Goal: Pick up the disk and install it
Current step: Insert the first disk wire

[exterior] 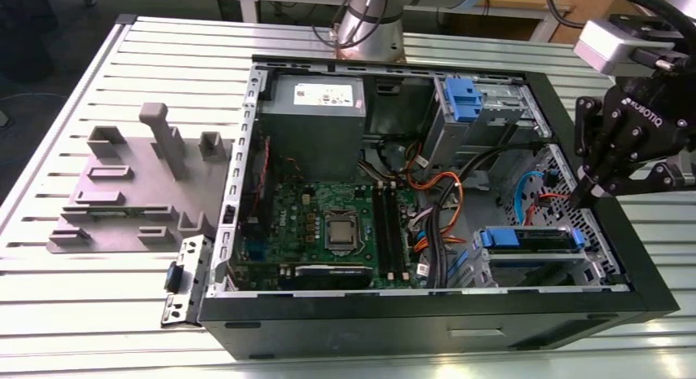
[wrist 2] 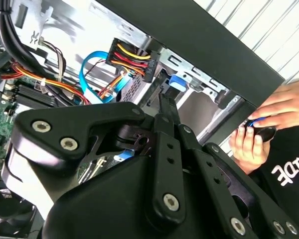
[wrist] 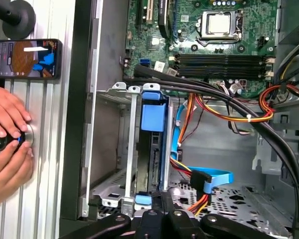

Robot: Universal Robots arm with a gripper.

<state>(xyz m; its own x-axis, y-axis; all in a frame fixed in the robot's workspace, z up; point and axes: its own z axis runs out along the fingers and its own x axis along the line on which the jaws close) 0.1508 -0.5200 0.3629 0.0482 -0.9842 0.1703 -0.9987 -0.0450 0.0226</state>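
The disk (exterior: 530, 240) sits edge-up in the drive cage of the open PC case (exterior: 435, 318), at the exterior view's right. The gripper (exterior: 595, 193) hangs right beside the cage over the case's side, touching nothing, jaws pressed together and empty. A person's hands (wrist: 7, 144) rest on the desk (exterior: 65, 310) outside the case.

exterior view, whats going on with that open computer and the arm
A robot arm's tool hangs at the exterior view's right edge of an open computer case. The disk, in its blue bracket, sits in the drive cage just below it. A person's hands work a small controller beside the case.
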